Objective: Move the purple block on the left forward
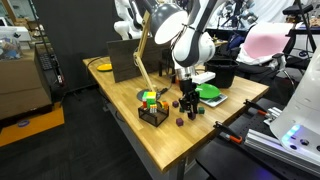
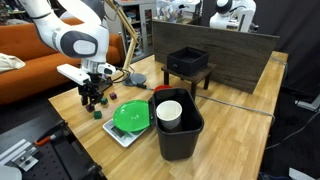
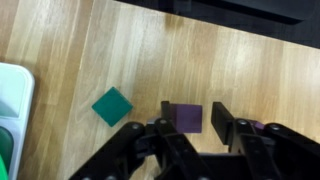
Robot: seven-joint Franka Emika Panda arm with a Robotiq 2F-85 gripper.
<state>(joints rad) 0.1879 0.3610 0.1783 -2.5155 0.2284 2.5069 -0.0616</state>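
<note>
Between the parted gripper (image 3: 193, 114) jaws lies the purple block (image 3: 187, 118) — square-faced, sides parallel.

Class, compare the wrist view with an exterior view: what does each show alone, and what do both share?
Only the wrist view: a close-up of the purple block lying between the fingers of the open hand, a teal block beside it. Only an exterior view: a black bin holding a white cup, and an orange sofa. Both: the hand and the wooden table.

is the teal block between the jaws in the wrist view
No, the purple block sits between the jaws; the teal block lies beside them.
</note>
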